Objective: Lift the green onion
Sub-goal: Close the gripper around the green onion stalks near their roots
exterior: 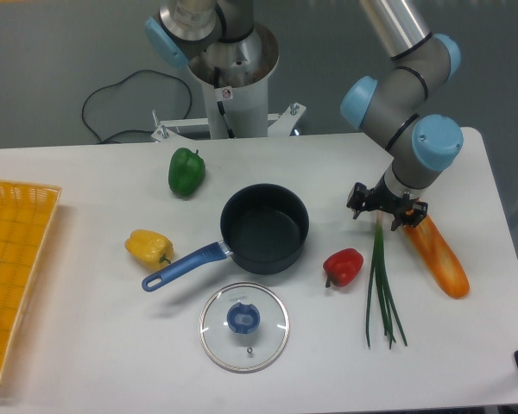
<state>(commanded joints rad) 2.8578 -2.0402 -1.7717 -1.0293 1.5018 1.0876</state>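
Observation:
The green onion [381, 285] lies on the white table at the right, a thin bunch of dark green stalks running from under the gripper down toward the front edge. My gripper [383, 210] hangs low over the onion's upper end, its dark fingers standing on either side of the stalks. The pale end of the onion is hidden beneath the gripper. Whether the fingers press on the stalks cannot be made out from this view.
An orange baguette [437, 255] lies just right of the onion and gripper. A red pepper [343, 266] sits to its left. A dark pot [264, 228] with blue handle, glass lid [243, 326], yellow pepper [148, 247], green pepper [186, 171] and yellow basket [11, 267] are further left.

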